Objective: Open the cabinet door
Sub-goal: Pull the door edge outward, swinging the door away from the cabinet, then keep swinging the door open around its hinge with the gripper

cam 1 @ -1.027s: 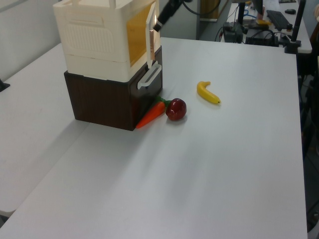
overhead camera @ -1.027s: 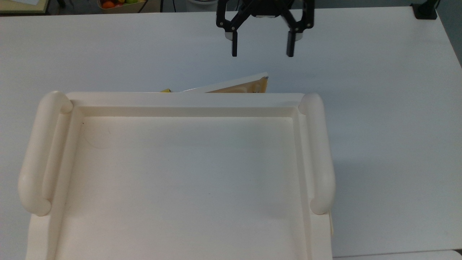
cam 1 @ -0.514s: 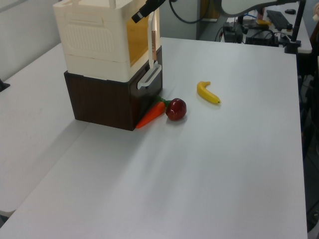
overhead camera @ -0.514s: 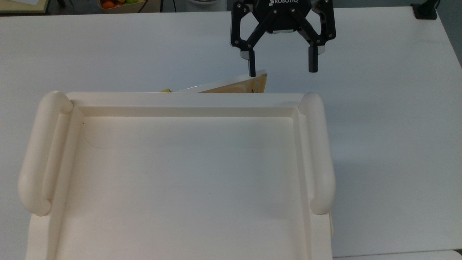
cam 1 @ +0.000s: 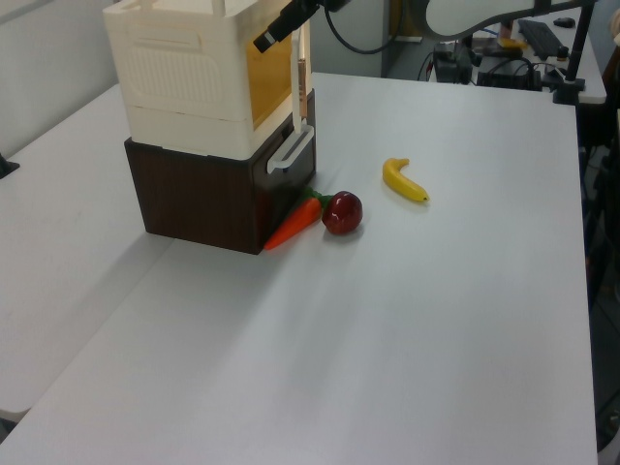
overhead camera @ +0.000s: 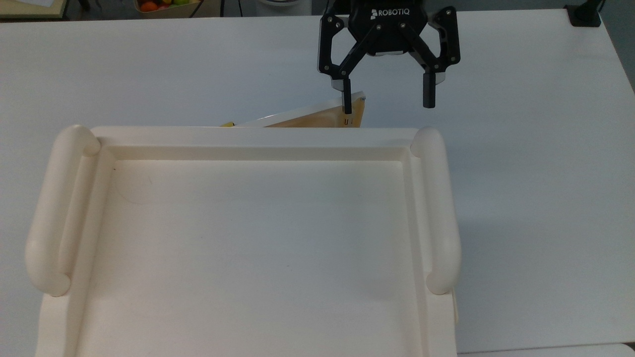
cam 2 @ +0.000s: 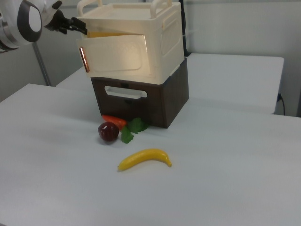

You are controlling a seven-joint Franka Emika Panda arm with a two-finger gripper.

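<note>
The cabinet door (overhead camera: 317, 115) is a thin cream panel with a pale wood-toned inner face. It stands ajar at a small angle from the cream cabinet (overhead camera: 258, 238), hinged on the top view's left. My black gripper (overhead camera: 388, 101) hangs open just beyond the cabinet's front. Its left finger (overhead camera: 347, 101) sits on the inner side of the door's free edge, and its right finger is in free air. In the right view the door (cam 2: 117, 56) stands swung out with the gripper (cam 2: 70, 24) at its upper free corner. In the left view the door (cam 1: 299, 82) is edge-on.
The cream cabinet sits on a dark brown drawer unit (cam 2: 141, 101) with a white handle (cam 2: 124, 92). On the white table (cam 2: 225, 179) in front lie a carrot (cam 1: 291, 225), a red apple (cam 1: 342, 212) and a banana (cam 1: 403, 180).
The gripper has come toward the cabinet, and its left finger now sits inside the door's free edge. The door has swung slightly wider.
</note>
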